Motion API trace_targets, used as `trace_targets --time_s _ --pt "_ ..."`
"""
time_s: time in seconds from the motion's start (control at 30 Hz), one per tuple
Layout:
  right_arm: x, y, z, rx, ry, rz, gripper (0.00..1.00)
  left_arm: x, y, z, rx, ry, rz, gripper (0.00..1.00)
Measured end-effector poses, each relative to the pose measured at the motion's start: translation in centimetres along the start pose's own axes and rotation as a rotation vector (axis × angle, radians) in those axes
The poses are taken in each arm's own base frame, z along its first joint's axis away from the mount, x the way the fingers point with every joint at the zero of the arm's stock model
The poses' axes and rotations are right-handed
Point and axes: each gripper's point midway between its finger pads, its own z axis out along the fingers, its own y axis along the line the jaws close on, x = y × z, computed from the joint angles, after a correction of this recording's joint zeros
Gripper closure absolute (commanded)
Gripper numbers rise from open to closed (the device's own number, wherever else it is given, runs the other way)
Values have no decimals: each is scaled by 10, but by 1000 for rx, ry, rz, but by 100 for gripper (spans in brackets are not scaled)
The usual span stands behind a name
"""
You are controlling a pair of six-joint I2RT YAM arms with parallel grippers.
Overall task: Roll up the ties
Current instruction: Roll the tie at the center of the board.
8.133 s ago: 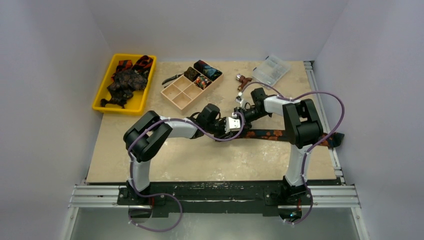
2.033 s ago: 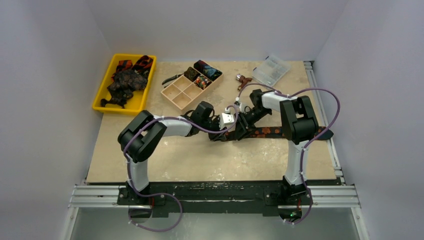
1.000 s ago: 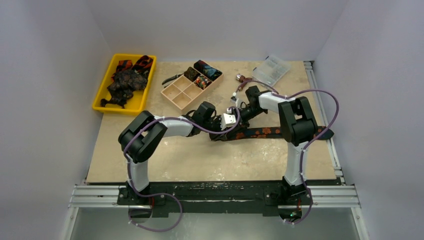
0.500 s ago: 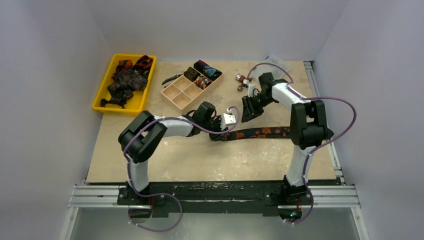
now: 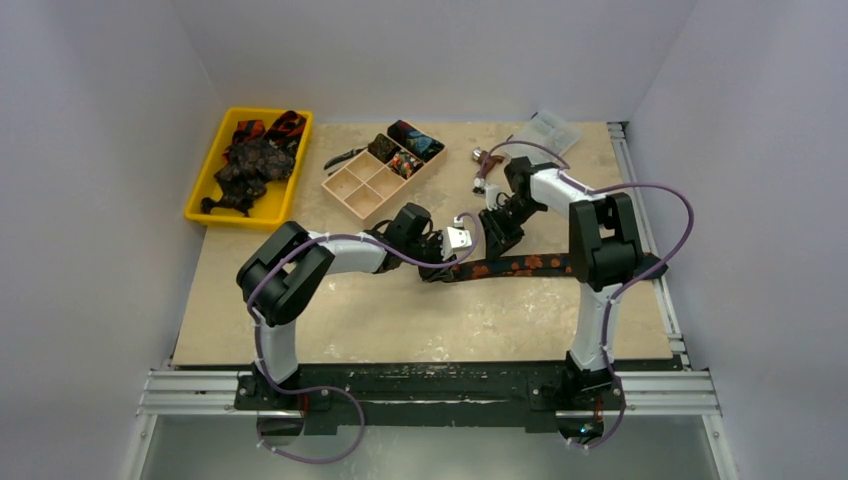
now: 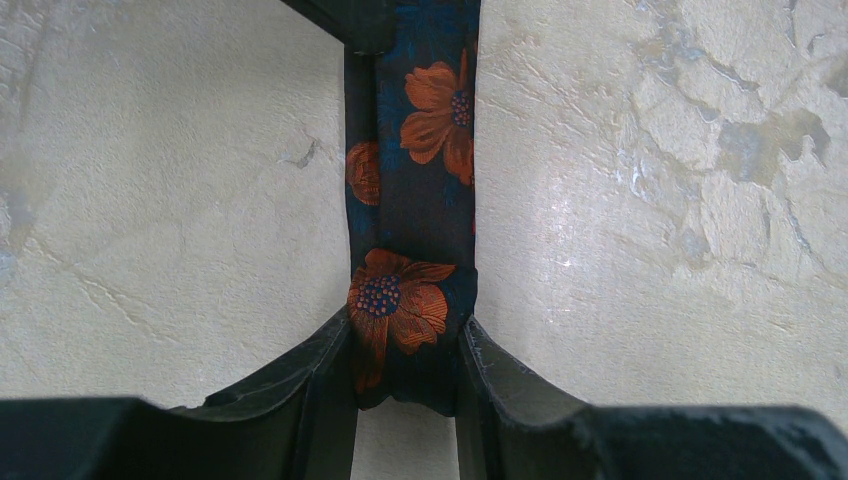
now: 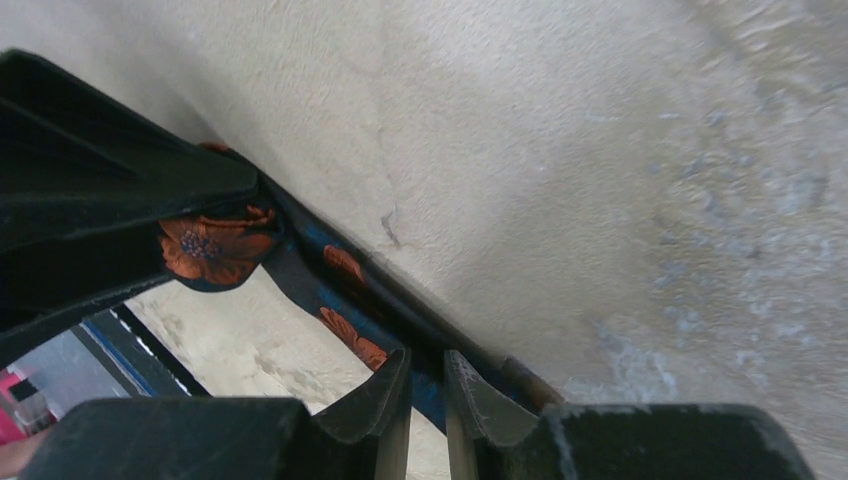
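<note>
The folded end of the tie (image 6: 415, 200) is clamped in the left gripper (image 6: 408, 325); the rest lies flat rightward on the bench (image 6: 650, 250). On the right gripper (image 7: 428, 365) the jaws are nearly together near the tie; a hold cannot be confirmed. Tautness and edge alignment should be maintained during winding.

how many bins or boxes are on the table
3: a yellow tray at the back left, a tan divided box just right of it, and a clear box at the back right. None seems hidden.
</note>
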Motion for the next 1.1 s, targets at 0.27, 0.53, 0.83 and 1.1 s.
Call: trace_targets --time_s 0.27,0.53,0.83,1.1 --pt "17 1 -1 2 59 -32 77 0 0 0 2 1 20 88" --pt "9 9 -7 -18 17 -28 68 0 -1 0 8 10 41 88" --pt "1 36 -16 -119 -55 -20 65 2 1 -3 15 68 83 88" --pt "10 62 -6 -288 -66 72 54 4 0 -5 26 87 97 84"
